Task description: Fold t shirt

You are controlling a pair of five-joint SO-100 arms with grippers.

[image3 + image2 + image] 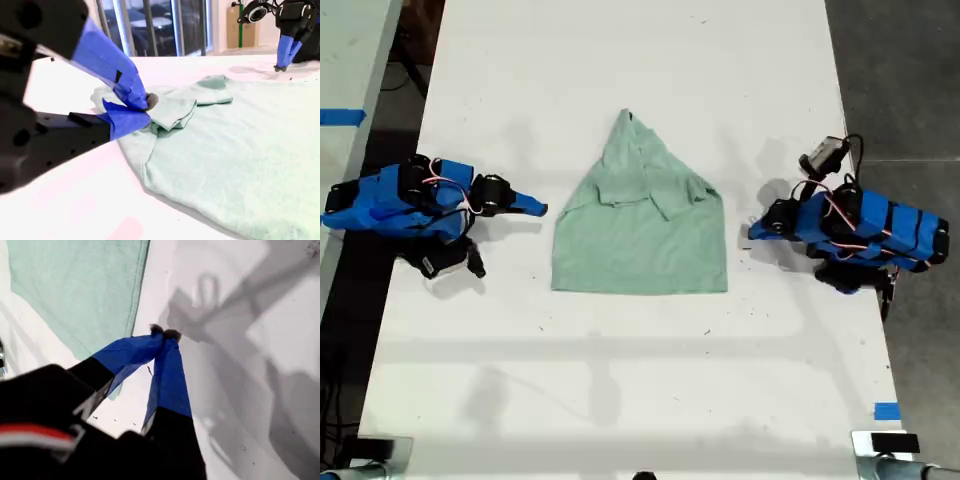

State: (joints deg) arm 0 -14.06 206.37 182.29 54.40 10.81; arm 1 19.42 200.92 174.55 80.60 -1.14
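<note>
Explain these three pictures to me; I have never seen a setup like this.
I am two small blue robot arms, each ending in a two-fingered gripper. The exterior view looks down on a white table with one arm at each side. Between them lies a pale green shirt, partly folded, its top gathered to a point. The other two pictures come from cameras riding on the grippers. One looks along my first gripper, on the arm at the exterior view's right: it is shut on nothing, over bare table beside the shirt. The other looks along my second gripper, at the exterior view's left: its tips sit close to the cloth, but I cannot tell whether they are fully shut. From above, neither gripper touches the shirt.
</note>
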